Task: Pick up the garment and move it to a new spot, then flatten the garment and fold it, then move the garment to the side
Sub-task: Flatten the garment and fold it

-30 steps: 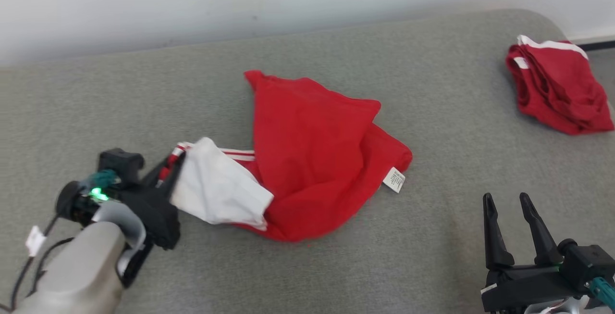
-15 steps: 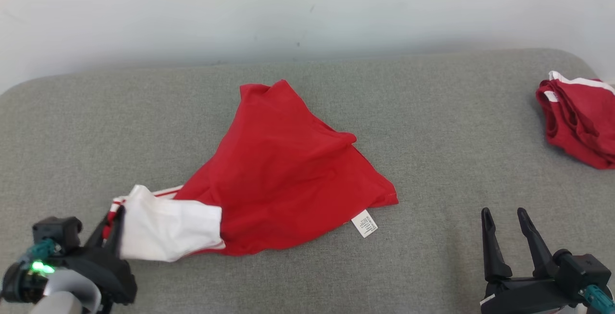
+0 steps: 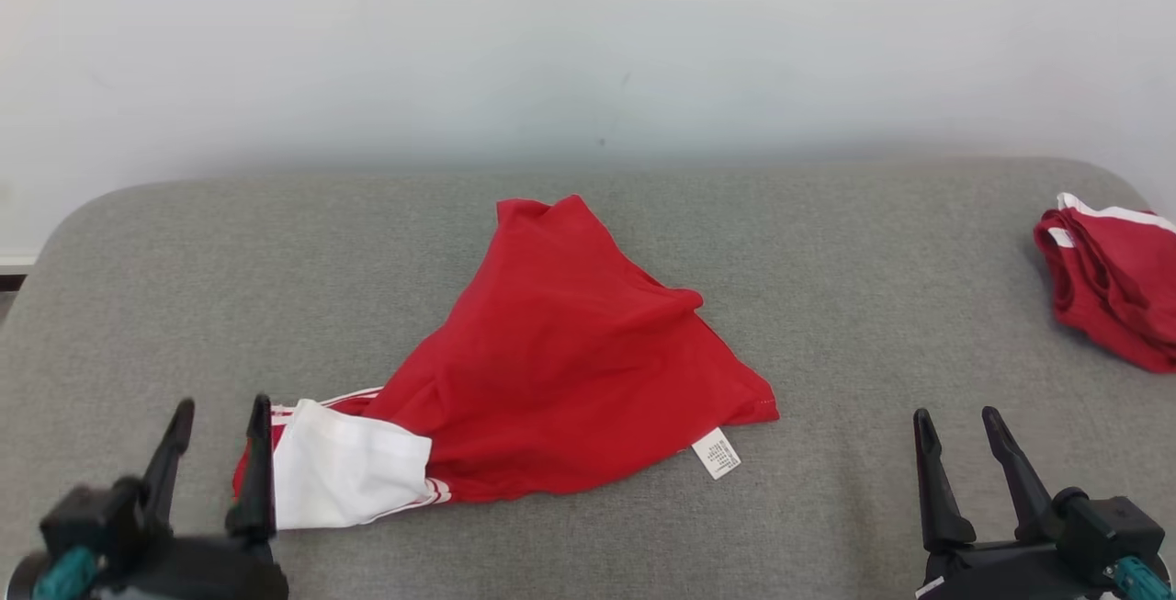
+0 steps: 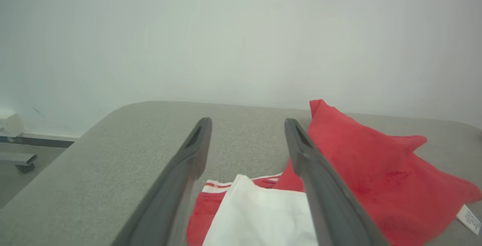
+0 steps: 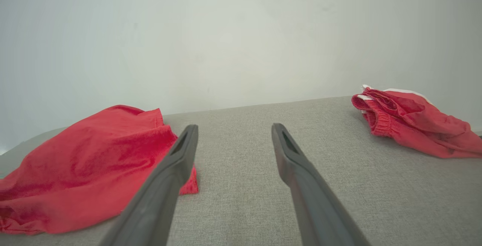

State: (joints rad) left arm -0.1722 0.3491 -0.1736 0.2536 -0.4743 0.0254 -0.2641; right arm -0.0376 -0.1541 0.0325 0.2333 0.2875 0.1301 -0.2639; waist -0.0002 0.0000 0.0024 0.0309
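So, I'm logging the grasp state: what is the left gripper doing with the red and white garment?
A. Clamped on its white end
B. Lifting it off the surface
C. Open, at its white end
C: the left gripper stands open beside the white end of the garment, which lies on the grey surface.

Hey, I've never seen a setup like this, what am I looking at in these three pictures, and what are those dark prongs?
This is a two-armed robot working at a grey padded surface. The wide picture comes from a camera on its head; the other two come from cameras on its wrists, looking along the fingers. The dark prongs are the fingers of the left end effector and the right end effector. Both are open and hold nothing. A crumpled red garment with a white part lies in the middle, right beside the left fingers. A second red garment lies bunched at the far right.
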